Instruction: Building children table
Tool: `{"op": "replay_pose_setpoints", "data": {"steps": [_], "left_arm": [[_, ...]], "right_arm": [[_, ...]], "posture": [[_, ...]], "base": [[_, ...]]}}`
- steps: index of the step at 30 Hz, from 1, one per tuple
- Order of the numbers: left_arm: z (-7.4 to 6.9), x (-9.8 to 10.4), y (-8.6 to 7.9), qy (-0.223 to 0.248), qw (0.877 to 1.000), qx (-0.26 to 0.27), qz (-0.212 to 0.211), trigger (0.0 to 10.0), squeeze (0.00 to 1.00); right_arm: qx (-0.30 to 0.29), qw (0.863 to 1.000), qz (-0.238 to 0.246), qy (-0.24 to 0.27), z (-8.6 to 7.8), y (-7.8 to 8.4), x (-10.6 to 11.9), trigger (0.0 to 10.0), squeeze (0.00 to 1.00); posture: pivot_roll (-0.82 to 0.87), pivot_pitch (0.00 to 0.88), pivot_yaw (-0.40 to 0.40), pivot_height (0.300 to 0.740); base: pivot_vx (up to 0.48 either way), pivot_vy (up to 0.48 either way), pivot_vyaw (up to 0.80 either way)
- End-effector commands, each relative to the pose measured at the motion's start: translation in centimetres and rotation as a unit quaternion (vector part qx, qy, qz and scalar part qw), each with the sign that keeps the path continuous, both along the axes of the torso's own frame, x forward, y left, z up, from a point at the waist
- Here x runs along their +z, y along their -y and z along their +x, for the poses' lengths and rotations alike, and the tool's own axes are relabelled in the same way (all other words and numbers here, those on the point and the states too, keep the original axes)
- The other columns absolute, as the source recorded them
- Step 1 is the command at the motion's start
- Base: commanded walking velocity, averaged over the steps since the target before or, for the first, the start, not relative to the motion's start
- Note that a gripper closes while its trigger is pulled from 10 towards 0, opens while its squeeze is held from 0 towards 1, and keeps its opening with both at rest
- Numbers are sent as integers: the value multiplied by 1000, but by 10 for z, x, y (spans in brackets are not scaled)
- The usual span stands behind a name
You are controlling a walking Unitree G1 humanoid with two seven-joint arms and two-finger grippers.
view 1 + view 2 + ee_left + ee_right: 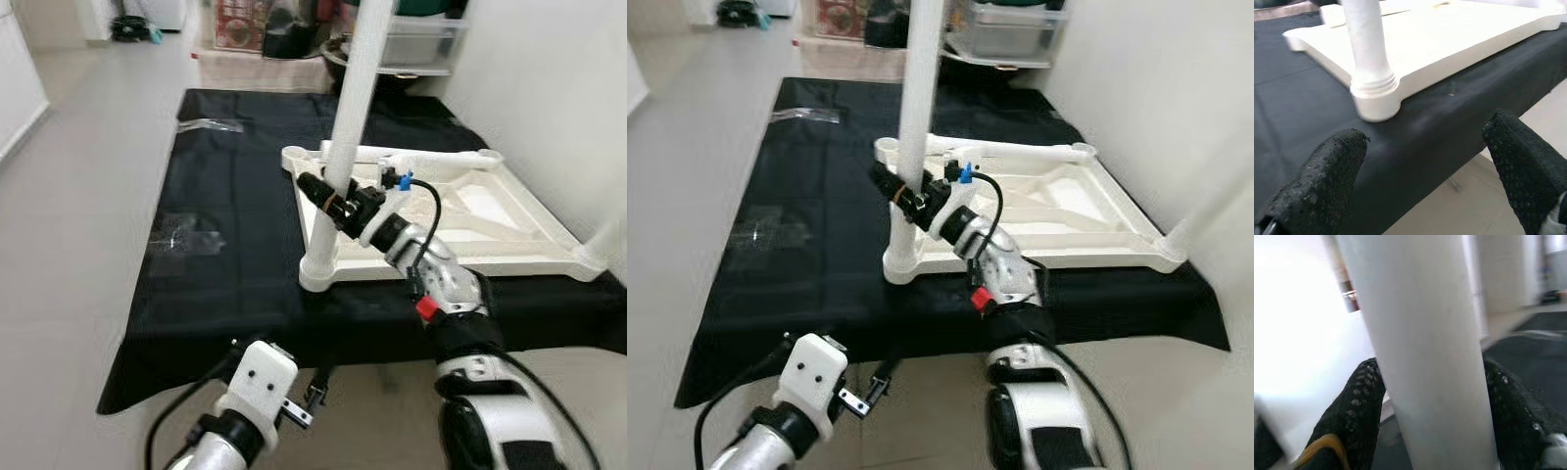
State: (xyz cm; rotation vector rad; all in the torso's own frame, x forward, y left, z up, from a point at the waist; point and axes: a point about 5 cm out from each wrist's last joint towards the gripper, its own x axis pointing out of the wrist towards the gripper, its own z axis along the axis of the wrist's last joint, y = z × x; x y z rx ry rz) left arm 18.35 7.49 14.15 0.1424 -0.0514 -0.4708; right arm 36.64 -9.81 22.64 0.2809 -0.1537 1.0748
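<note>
Black cloth (225, 284) on a table carries an upturned white tabletop (509, 230) with one white leg (348, 127) standing upright in its near corner socket.
Right tool (328, 193) is clamped around that leg low down, a finger (1352, 411) on each side; another leg (441, 160) lies across the far edge. Left tool (1425, 171) hangs open just off the cloth's near edge, gripping nothing. Strips of clear tape lie on the cloth, well apart.

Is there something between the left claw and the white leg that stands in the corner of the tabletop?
Nothing visible. The open left claw faces the leg across bare black cloth. The right claw already grips that leg higher up.
</note>
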Motion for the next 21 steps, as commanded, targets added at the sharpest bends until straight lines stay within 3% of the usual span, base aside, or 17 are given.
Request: {"op": "replay_pose_setpoints", "data": {"steps": [1,2,4,11,12,17,18,21], "left_arm": [[-1,-1,0,-5,1000,1,0,10000,0],[-1,-1,0,-5,1000,1,0,10000,0],[-1,-1,0,-5,1000,2,1,10000,0],[0,-1,0,-4,1000,3,1,10000,0],[-1,-1,0,-4,1000,3,1,10000,0],[-1,-1,0,-4,1000,3,1,10000,0],[0,-1,0,-5,1000,3,1,10000,0],[0,-1,0,-5,1000,3,0,10000,0]], "right_arm": [[75,997,-15,-3,-9,-16,-8,10000,0],[123,992,-40,7,-14,-18,-11,10000,0],[157,984,-83,9,-14,-25,-17,10000,0],[139,983,-118,23,-7,-38,-21,10000,0],[120,986,-116,21,-4,-38,-21,0,0],[95,991,-89,23,-1,-34,-16,0,0],[54,996,-70,24,2,-30,-13,0,0],[34,997,-62,21,4,-28,-12,0,0]], "posture": [[144,91,-97,740],[144,93,-95,740],[149,94,-99,740],[149,94,-99,740],[149,98,-99,740],[146,100,-97,740],[143,101,-98,740],[143,101,-98,740]], "base": [[0,0,0],[0,0,0],[0,0,0],[0,0,0],[0,0,0],[0,0,0],[0,0,0],[0,0,0]]}}
